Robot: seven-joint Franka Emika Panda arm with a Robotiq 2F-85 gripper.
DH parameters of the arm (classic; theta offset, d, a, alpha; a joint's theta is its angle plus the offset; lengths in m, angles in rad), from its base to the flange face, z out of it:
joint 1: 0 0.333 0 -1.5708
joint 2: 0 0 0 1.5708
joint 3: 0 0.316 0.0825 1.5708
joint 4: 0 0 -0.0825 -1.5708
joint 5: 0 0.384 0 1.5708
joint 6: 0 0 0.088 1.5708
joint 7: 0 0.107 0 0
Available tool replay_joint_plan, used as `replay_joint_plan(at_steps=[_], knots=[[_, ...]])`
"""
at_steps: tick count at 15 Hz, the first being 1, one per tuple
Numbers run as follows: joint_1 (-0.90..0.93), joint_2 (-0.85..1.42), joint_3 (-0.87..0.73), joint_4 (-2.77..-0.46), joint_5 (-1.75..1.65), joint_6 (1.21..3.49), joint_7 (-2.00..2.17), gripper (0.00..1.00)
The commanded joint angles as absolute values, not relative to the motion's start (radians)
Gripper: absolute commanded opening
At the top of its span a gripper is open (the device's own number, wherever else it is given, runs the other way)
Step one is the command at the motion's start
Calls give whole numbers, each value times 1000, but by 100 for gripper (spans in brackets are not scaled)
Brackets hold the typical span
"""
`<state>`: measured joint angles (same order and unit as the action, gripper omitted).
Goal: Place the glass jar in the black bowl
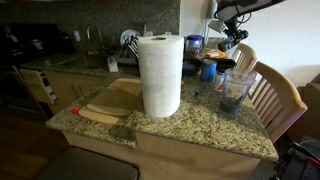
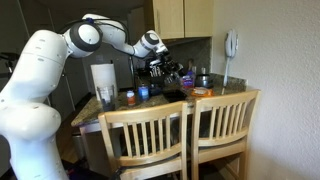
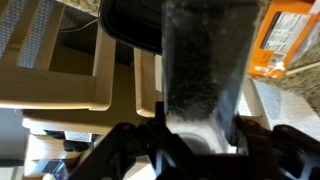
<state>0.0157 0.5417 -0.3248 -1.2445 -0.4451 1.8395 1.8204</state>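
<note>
In the wrist view my gripper (image 3: 195, 135) is shut on the glass jar (image 3: 200, 70), a clear jar with dark grainy contents that fills the middle of the picture. A round black shape beyond the jar is the black bowl (image 3: 128, 25), partly hidden by the jar. In an exterior view the gripper (image 2: 162, 68) hangs a little above the table, over the low dark bowl (image 2: 173, 96). It also shows at the far side of the table in an exterior view (image 1: 232, 42).
A tall paper towel roll (image 1: 160, 75) stands mid-table, with a cutting board (image 1: 115, 103) beside it. A clear tumbler (image 1: 235, 90) and a blue container (image 1: 208, 70) stand near the gripper. An orange packet (image 3: 290, 40) lies close by. Wooden chairs (image 2: 185, 135) line the table edge.
</note>
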Motion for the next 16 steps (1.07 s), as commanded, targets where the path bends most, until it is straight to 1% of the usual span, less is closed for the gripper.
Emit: replay_joint_plan(at_steps=[1,2,3,5,7,14,16], knots=[[-15,582,-312,-1245,-435,1798,1926,31],[-16,590,-306,-1251,-435,1808,1944,31],[-16,595,-301,-1257,-433,1822,1960,78],[-3,613,-297,-1250,-444,1813,1987,87],[11,616,-291,-1251,-451,1814,2008,99],[56,600,-284,-1248,-476,1826,2060,100],[75,557,-290,-1269,-508,1866,2092,100]])
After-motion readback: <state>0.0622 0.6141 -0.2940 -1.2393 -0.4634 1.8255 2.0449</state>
